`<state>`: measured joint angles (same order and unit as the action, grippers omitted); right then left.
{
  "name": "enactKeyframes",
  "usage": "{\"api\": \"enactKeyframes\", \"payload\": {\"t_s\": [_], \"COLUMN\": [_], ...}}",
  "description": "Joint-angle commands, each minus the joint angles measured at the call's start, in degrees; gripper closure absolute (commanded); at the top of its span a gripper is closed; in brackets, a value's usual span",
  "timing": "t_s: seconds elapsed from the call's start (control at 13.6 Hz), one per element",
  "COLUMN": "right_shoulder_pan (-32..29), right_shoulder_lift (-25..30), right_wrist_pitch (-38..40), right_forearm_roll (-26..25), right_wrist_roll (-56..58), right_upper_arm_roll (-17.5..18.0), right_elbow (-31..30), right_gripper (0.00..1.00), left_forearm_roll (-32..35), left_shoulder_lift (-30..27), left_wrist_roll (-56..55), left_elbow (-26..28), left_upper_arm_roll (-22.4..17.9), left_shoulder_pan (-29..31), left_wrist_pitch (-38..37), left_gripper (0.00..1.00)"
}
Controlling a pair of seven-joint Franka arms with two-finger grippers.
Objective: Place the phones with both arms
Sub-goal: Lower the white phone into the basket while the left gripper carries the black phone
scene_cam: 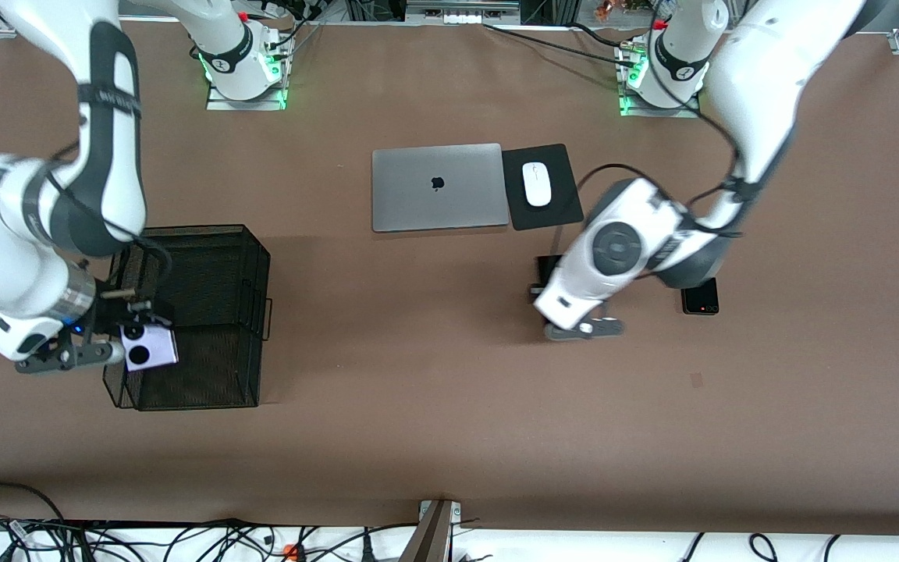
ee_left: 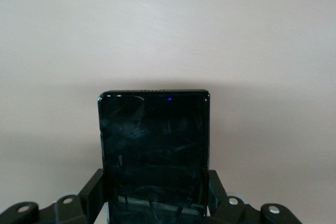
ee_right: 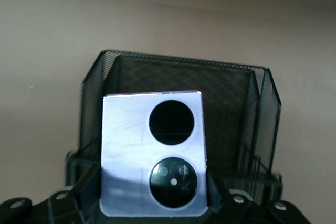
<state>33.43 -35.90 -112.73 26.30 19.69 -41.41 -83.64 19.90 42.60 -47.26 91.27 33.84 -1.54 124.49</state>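
My right gripper [scene_cam: 136,342] is shut on the white-lavender phone [scene_cam: 151,348] with two black circles and holds it over the end of the black mesh basket [scene_cam: 219,257] nearer the front camera. In the right wrist view the phone [ee_right: 152,156] stands upright between the fingers [ee_right: 86,182], with the basket [ee_right: 236,93] past it. My left gripper [scene_cam: 541,286] is low over the table, shut on the long black slab phone [ee_left: 155,145], whose end shows under the arm [scene_cam: 548,267]. The small squarish black phone [scene_cam: 700,297] lies on the table beside the left arm.
A closed silver laptop [scene_cam: 435,187] lies mid-table toward the bases, next to a white mouse [scene_cam: 536,183] on a black pad [scene_cam: 555,217]. Cables run along the table edge nearest the front camera.
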Motion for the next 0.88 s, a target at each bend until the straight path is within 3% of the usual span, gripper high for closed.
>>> {"api": "enactKeyframes", "payload": {"t_s": [0.0, 0.29, 0.59, 0.66, 0.73, 0.81], "right_shoulder_pan": [-3.0, -4.0, -4.1, -4.1, -4.1, -4.1], "right_shoulder_lift": [-6.8, -12.9, -15.8, -16.6, -17.1, -17.1], "right_wrist_pitch": [-1.3, -5.7, -7.8, -7.9, -8.1, -8.1], "right_forearm_roll": [4.9, 9.4, 12.4, 13.6, 14.1, 14.2], "right_wrist_roll": [2.0, 2.0, 1.8, 1.9, 1.9, 1.8], "right_upper_arm_roll": [0.0, 0.2, 0.5, 0.5, 0.5, 0.5], "right_elbow": [5.6, 6.8, 6.7, 6.7, 6.7, 6.7], "right_gripper": [1.00, 1.00, 1.00, 1.00, 1.00, 0.97], "left_forearm_roll": [1.0, 0.8, 1.1, 1.3, 1.5, 2.8], "left_shoulder_lift": [3.5, 8.5, 10.0, 10.0, 10.0, 9.5], "left_wrist_roll": [-6.1, -13.5, -13.7, -13.4, -13.2, -13.2], "left_elbow": [-2.8, -7.2, -8.4, -8.4, -8.4, -8.4], "left_upper_arm_roll": [-1.8, -4.8, -5.9, -6.0, -6.2, -6.2], "left_shoulder_pan": [-4.9, -12.4, -14.6, -15.2, -15.2, -15.2], "left_wrist_pitch": [5.3, 9.4, 9.4, 9.4, 9.4, 9.4], "left_gripper": [0.67, 0.64, 0.55, 0.39, 0.06, 0.00]}}
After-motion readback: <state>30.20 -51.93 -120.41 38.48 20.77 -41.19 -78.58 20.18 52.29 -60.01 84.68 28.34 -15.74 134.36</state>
